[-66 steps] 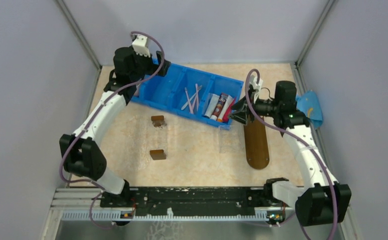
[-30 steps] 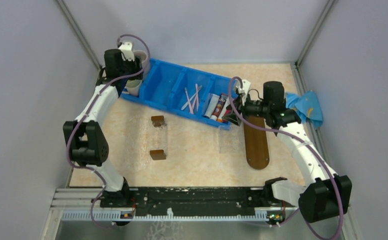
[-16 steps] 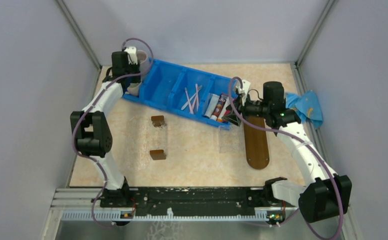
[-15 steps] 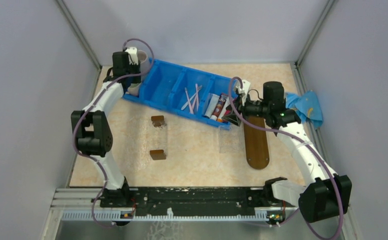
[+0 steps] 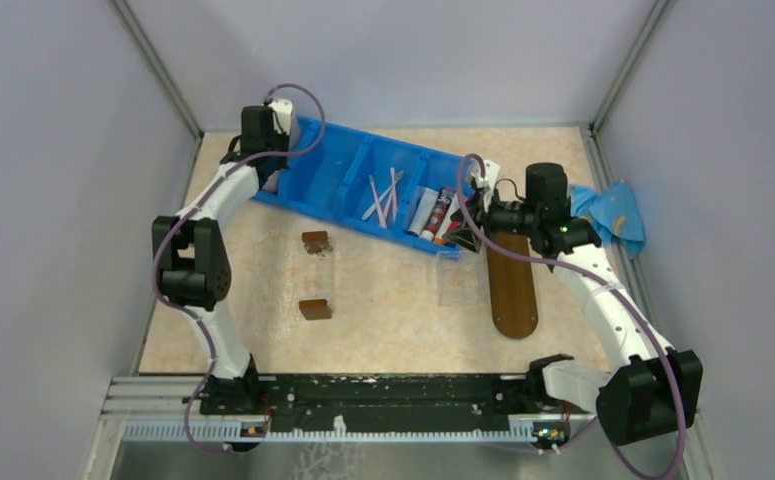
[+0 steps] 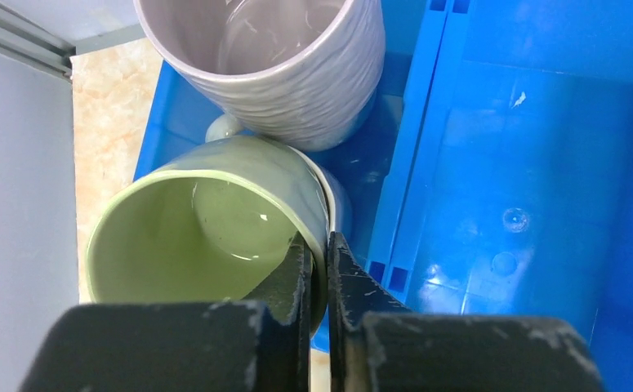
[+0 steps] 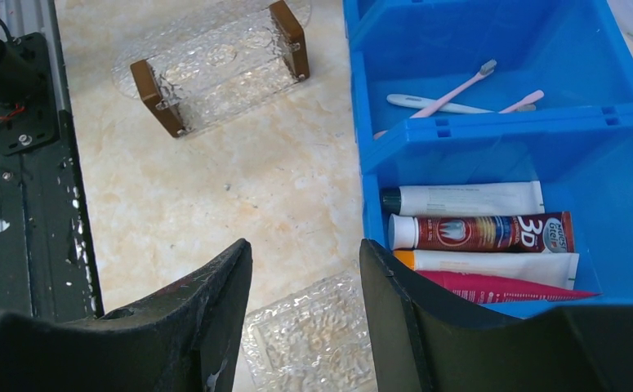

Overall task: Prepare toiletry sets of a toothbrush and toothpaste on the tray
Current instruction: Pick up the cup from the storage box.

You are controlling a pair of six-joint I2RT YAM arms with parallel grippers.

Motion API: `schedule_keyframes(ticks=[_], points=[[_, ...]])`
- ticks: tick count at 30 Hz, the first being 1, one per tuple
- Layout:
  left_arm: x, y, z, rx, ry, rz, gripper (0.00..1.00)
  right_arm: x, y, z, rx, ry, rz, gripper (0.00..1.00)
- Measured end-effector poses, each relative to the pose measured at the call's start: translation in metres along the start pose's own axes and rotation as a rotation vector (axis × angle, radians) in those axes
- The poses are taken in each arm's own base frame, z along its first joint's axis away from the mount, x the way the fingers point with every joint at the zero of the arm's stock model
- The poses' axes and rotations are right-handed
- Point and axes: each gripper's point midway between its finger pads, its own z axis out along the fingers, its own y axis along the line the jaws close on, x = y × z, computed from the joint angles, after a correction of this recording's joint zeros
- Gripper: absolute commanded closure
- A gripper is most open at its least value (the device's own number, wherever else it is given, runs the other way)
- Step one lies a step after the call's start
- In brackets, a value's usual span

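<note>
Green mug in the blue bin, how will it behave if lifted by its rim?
The green mug looks glazed and glossy, so the left claw, pinching its wall, may slip. Held at one side, it will likely tilt. It seems to touch the grey mug, which may get nudged.

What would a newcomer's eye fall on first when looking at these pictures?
The long blue bin lying slantwise at the far side stands out most. At its left end the left hand pinches the rim of a green mug beside a grey mug. At its right end the open right hand hovers near the toothpaste tubes.
</note>
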Motion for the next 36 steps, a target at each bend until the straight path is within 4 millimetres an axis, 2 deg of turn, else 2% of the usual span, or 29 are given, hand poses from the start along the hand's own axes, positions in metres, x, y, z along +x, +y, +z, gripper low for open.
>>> schedule_keyframes(ticks=[6,10,18,21,25,28,33,36], points=[[-0.001,0.000,-0.006,-0.024,-0.003,0.050,1.00,0.000,0.001,0.000,-0.004,-0.002,-0.004,0.48],[-0.009,0.002,-0.025,-0.031,-0.035,0.069,1.00,-0.001,0.001,0.000,-0.008,-0.003,-0.006,0.48],[-0.063,0.018,-0.076,-0.060,-0.193,0.043,1.00,-0.002,0.004,0.000,-0.022,-0.009,-0.006,0.48],[-0.077,0.018,-0.094,-0.039,-0.239,0.014,1.00,-0.002,0.005,0.000,-0.029,-0.013,-0.006,0.48],[-0.090,0.000,-0.119,0.037,-0.275,-0.026,1.00,-0.003,0.009,0.001,-0.052,-0.022,-0.005,0.48],[-0.099,-0.028,-0.146,0.137,-0.301,-0.044,1.00,-0.003,0.014,0.001,-0.073,-0.034,-0.009,0.48],[-0.111,-0.075,-0.203,0.347,-0.345,-0.065,1.00,-0.013,0.023,-0.004,-0.099,-0.069,-0.031,0.48],[-0.106,-0.097,-0.237,0.472,-0.368,-0.059,1.00,-0.021,0.026,-0.008,-0.100,-0.096,-0.037,0.48]])
